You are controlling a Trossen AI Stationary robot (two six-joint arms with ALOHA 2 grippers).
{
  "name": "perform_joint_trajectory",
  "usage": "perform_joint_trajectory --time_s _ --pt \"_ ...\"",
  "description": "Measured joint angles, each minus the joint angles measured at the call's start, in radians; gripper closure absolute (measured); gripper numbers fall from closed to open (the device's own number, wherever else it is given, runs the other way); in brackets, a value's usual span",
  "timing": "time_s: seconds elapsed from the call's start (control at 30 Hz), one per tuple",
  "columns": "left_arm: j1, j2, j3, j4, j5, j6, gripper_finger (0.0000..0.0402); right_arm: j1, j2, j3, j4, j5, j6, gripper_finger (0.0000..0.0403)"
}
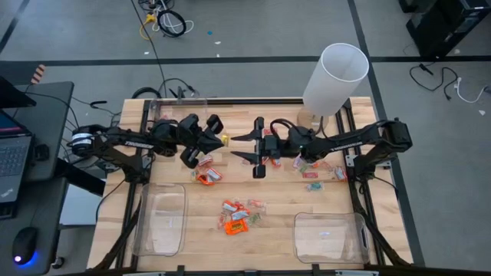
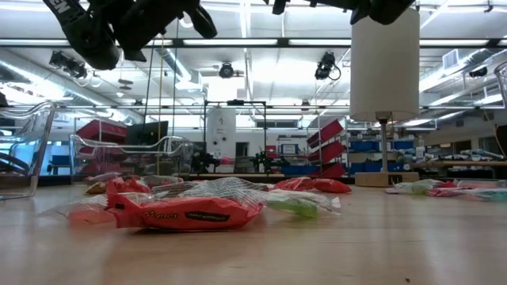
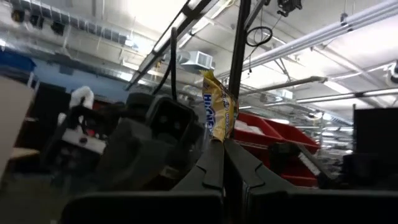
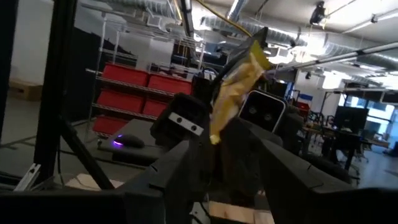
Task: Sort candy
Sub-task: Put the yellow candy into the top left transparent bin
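My left gripper (image 1: 219,137) is raised above the table's middle, shut on a yellow wrapped candy (image 3: 217,112), which also shows in the high view as the yellow candy (image 1: 225,139). My right gripper (image 1: 233,146) faces it from the table's right, open. Its two fingers stand apart just right of the candy (image 4: 239,81), and I see no touch. More candy lies on the table: orange pieces (image 1: 235,222) in the near middle, orange ones (image 1: 205,175) below the left gripper, and pink and green ones (image 1: 313,173) to the right. My left gripper pinches the yellow candy's wrapper by its lower end (image 3: 217,138), between the two fingertips. The fingers point toward the table's right and slant upward. The candy stands up beyond the fingertips, lifted clear of the table.
Clear plastic bins stand at the near left (image 1: 161,221), the near right (image 1: 330,238) and the far left (image 1: 175,109). A tall white cylinder (image 1: 335,77) on a stand rises at the far right. In the low view an orange wrapper (image 2: 186,212) lies close to the camera.
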Motion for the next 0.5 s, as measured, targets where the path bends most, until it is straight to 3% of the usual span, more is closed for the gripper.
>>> perform_joint_trajectory --time_s 0.33,0.5 --pt "0.073 -0.017 0.0 -0.021 0.007 -0.134 0.0401 0.004 -0.115 0.001 -0.297 0.101 0.004 0.0228" --pt "0.106 -0.058 0.027 -0.191 0.009 -0.118 0.0401 0.004 -0.165 0.001 -0.463 0.138 0.03 0.0228"
